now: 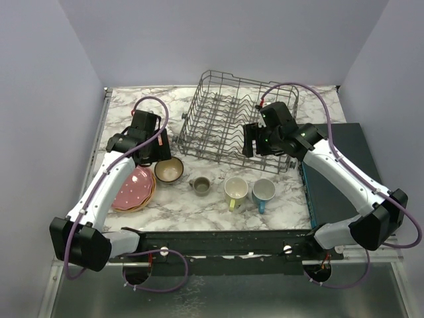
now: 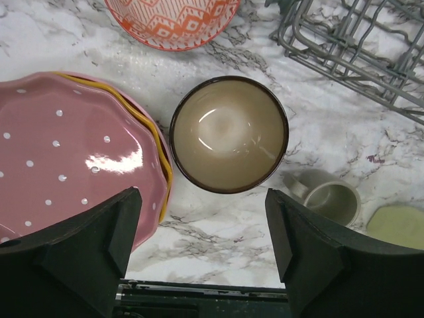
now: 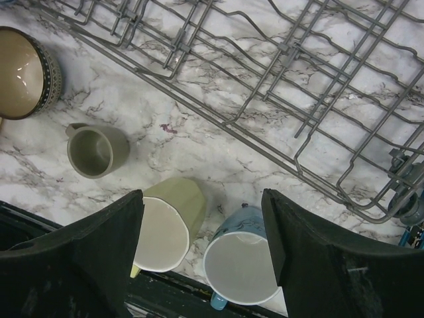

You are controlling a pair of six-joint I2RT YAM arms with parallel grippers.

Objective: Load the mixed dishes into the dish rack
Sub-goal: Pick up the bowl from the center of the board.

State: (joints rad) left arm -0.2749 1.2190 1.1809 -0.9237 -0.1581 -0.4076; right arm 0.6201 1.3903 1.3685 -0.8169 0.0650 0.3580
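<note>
Under the left gripper (image 2: 202,248), centred on the gap ahead of its two black fingers (image 2: 93,258), the dark brown bowl (image 2: 228,132) stands upright on the marble table (image 2: 371,142), its cream inside empty. The jaws are spread wide with nothing between them and do not touch the bowl. To the gripper's left the pink dotted plate (image 2: 66,152) is stacked on a scalloped orange-yellow plate (image 2: 161,159), whose rim comes close to the bowl. Beyond the bowl lies an orange-patterned bowl (image 2: 172,20). To the right are the grey-beige mug (image 2: 328,199) and, further right, the corner of the dish rack (image 2: 358,46).

Over on the other side, the right gripper (image 3: 202,245) hangs with its jaws parted and empty, over the table just in front of the rack's near edge. Between its fingers (image 3: 99,258), down on the marble, are the pale yellow mug (image 3: 169,225), standing upright, and the blue mug (image 3: 242,262) next to it. The grey-beige mug stands further to its left, and the wire rack stretches beyond the fingertips and to the right, holding no dishes in the part seen.
</note>
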